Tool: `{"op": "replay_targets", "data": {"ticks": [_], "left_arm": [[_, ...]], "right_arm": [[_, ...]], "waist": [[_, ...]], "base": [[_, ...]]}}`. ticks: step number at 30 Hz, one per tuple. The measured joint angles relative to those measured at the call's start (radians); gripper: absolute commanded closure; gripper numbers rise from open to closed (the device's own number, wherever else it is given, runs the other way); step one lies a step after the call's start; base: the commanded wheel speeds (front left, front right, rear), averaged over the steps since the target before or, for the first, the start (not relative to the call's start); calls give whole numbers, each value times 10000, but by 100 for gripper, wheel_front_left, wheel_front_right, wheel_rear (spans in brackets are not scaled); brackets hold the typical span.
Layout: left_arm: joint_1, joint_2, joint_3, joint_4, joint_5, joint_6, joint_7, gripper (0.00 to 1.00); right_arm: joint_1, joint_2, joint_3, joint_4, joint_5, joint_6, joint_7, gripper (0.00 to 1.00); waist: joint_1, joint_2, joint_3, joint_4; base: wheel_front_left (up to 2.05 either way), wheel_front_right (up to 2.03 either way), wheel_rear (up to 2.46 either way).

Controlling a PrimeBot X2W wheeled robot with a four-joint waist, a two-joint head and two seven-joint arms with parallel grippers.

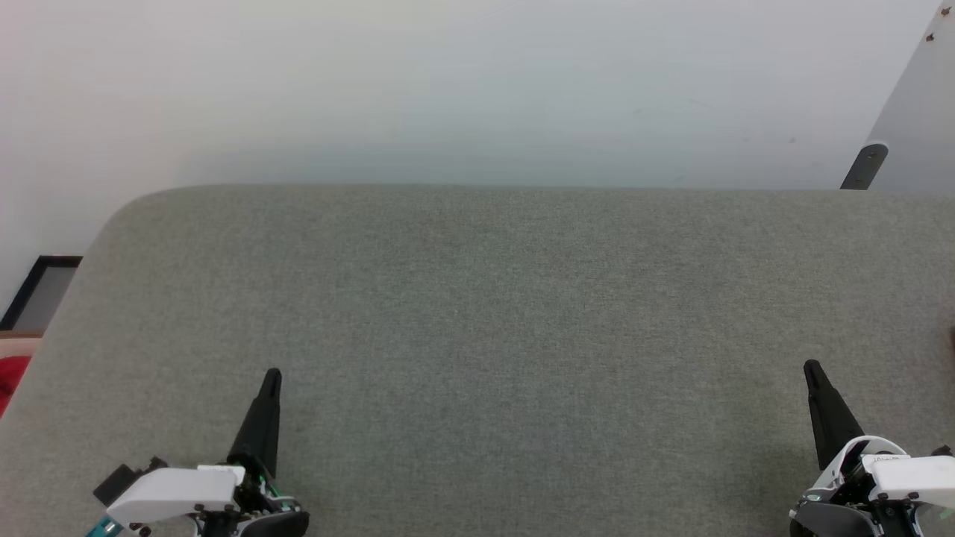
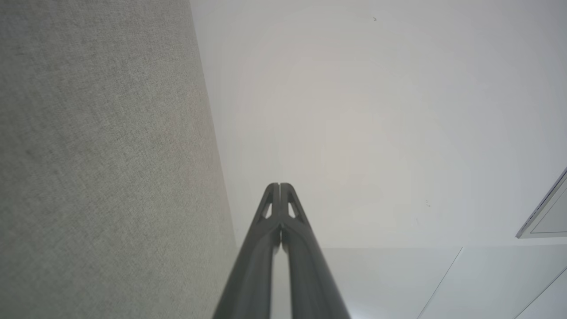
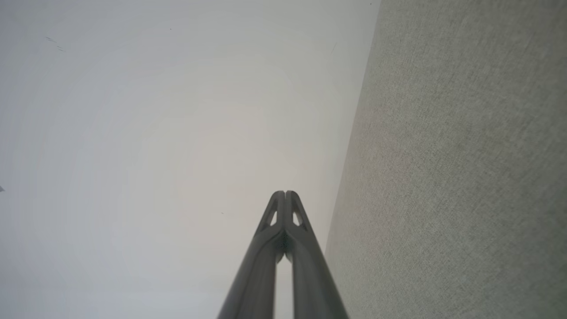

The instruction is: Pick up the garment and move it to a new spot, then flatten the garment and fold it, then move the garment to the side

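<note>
A small patch of red cloth [image 1: 10, 382] shows at the far left edge of the head view, beyond the table's edge; it seems to be part of the garment, and the rest is out of view. The grey fabric-covered table [image 1: 477, 298] lies bare in front of me. My left gripper [image 1: 272, 373] stands at the lower left, shut with nothing in it, fingers pointing up over the table. My right gripper [image 1: 811, 365] stands at the lower right, also shut and holding nothing. The left wrist view shows the left gripper [image 2: 280, 185] with tips pressed together, and the right wrist view shows the same of the right gripper [image 3: 285, 192].
A white wall rises behind the table's far edge. A black-framed panel [image 1: 41, 287] sits low at the left, just above the red patch. A grey slanted board with a dark bracket [image 1: 865, 164] stands at the upper right.
</note>
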Motion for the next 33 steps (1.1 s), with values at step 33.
{"op": "replay_targets", "data": {"ticks": [33], "left_arm": [[-3,-21,27,0,15,0,17,100]], "right_arm": [[0,0,0,0,0,0,0,100]], "waist": [[0,0,0,0]], "base": [[0,0,0]]}}
